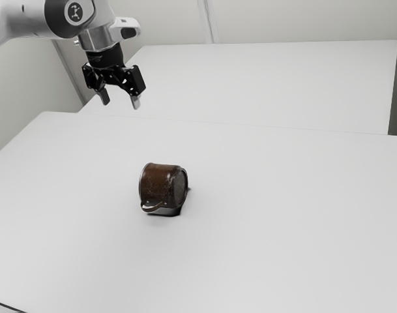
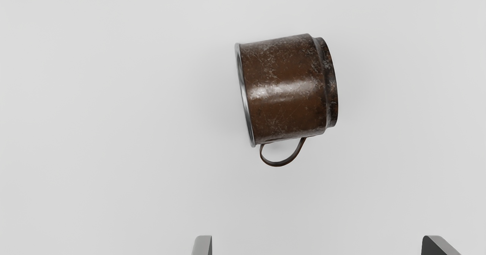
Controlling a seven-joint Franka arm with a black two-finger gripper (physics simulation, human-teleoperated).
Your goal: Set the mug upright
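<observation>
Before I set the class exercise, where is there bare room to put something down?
The table is bare from the base of the toppled mug to the exterior view's right edge, and from its handle down to that view's bottom edge. The open gripper hangs apart from the mug. The one crowded spot is the mug's own.

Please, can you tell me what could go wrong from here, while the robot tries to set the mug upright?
The mug lies on its side, so its round body may roll or slide if one finger touches it first.

Its handle sticks out on the side nearer the fingers in the wrist view; a finger could catch it during the approach.

The gripper is open and holds nothing; if it later lets go before the base is flat, the mug might tip back over.
</observation>
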